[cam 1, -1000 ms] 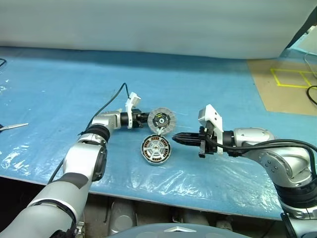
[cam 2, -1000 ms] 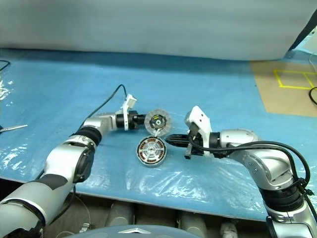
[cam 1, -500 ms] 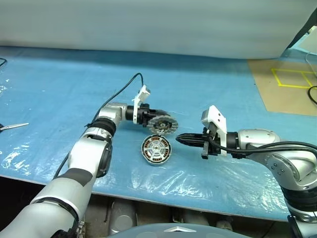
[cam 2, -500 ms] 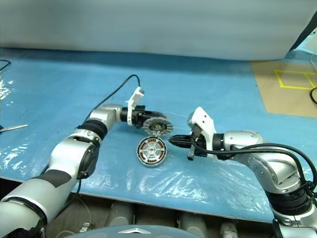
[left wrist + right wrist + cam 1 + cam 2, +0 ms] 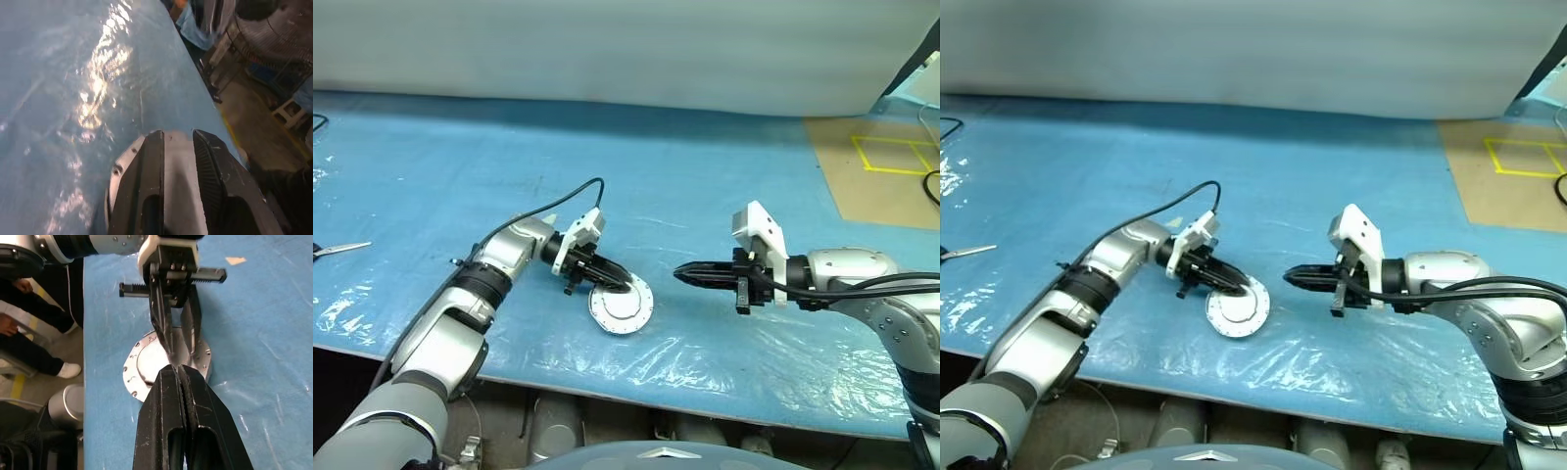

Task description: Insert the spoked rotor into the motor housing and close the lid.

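The lid [image 5: 626, 309] lies flat with its plain grey face up, folded down over the motor housing, which is covered by it. The spoked rotor is hidden. My left gripper [image 5: 625, 288] reaches in from the left, its two black fingers [image 5: 152, 161] lying across the lid's top and part open. My right gripper [image 5: 678, 275] hovers a short way to the right of the lid, shut and holding nothing, pointing left at it. The right wrist view looks past its own pressed-together fingers [image 5: 168, 401] to the lid [image 5: 142, 362] and the left gripper [image 5: 182, 351].
A blue plastic sheet [image 5: 705, 176] covers the table. Scissors [image 5: 340, 250] lie at the far left edge. A brown board with yellow tape [image 5: 886, 166] sits at the back right. A person's legs [image 5: 19, 333] stand beyond the table edge near the lid.
My left gripper swung the lid from upright over and down towards me onto the housing, hiding the copper windings. The right gripper stayed almost where it was.
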{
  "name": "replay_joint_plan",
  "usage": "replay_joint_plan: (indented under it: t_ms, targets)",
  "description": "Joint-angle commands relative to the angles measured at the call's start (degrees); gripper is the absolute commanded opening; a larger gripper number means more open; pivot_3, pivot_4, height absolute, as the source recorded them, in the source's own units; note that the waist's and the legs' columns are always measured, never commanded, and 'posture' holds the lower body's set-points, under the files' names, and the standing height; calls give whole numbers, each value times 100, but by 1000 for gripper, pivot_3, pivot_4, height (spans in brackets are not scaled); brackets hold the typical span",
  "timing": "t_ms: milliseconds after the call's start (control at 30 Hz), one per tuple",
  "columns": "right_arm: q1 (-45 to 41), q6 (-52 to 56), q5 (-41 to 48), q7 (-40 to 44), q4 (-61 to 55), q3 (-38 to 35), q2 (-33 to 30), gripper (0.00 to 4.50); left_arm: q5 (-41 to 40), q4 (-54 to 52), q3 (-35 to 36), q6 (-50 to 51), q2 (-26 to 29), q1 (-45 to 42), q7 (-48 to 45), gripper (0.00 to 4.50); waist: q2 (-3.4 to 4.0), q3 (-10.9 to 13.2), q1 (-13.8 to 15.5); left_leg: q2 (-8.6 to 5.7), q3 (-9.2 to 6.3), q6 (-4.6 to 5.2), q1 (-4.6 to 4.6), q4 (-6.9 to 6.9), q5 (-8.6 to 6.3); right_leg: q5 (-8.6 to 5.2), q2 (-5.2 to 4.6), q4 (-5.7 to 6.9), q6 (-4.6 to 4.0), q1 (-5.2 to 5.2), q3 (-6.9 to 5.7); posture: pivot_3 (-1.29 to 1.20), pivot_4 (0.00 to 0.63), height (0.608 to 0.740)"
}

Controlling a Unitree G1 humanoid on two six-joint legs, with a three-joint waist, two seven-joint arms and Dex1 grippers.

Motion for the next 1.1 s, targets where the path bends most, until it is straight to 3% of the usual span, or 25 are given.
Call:
replay_joint_plan:
  t_ms: [33,167,233,400,533,733,1100]
  targets:
    - [-144,-386,-369,-15,-25,351,82,0,-490,-1086,904,372,-58,195,851,972,0,0,-17,0,0,0,0,1,0,0,0,0,0,0,0,0,150,740]
    - [-390,-798,-836,74,320,742,212,931,-885,-2501,1794,800,-194,834,2260,972,5,-1,-79,1,3,-1,-12,0,-1,0,1,2,-1,0,3,0,150,740]
    - [-476,-961,-934,245,412,880,240,1619,-879,-3208,2025,850,-217,1352,2798,972,11,-4,-99,4,4,-1,-11,0,-1,-1,2,1,-1,0,3,0,150,740]
    - [-638,-1521,-1457,540,716,1409,408,3193,-999,-4892,2224,1180,-35,3007,3602,972,14,-3,-109,11,8,-1,-15,-6,-1,-1,9,-9,-1,-8,2,0,150,740]
    - [-703,-2054,-1899,967,1072,1926,505,4486,-806,-5520,2332,965,199,4023,3828,972,15,-2,-71,17,7,2,-15,4,0,-1,11,-6,-1,-18,-2,0,150,740]
    - [-1009,-2630,-2363,1360,1564,2309,831,4486,-704,-5592,2585,750,367,4250,4116,972,17,-1,-97,18,10,10,-8,35,3,-15,10,7,-24,-16,6,0,150,740]
    - [-813,-2994,-2953,1207,2372,2453,1457,4486,-519,-5520,2501,447,569,4604,4139,972,16,-1,-218,17,12,10,0,41,3,-16,9,19,-25,-12,11,0,150,740]
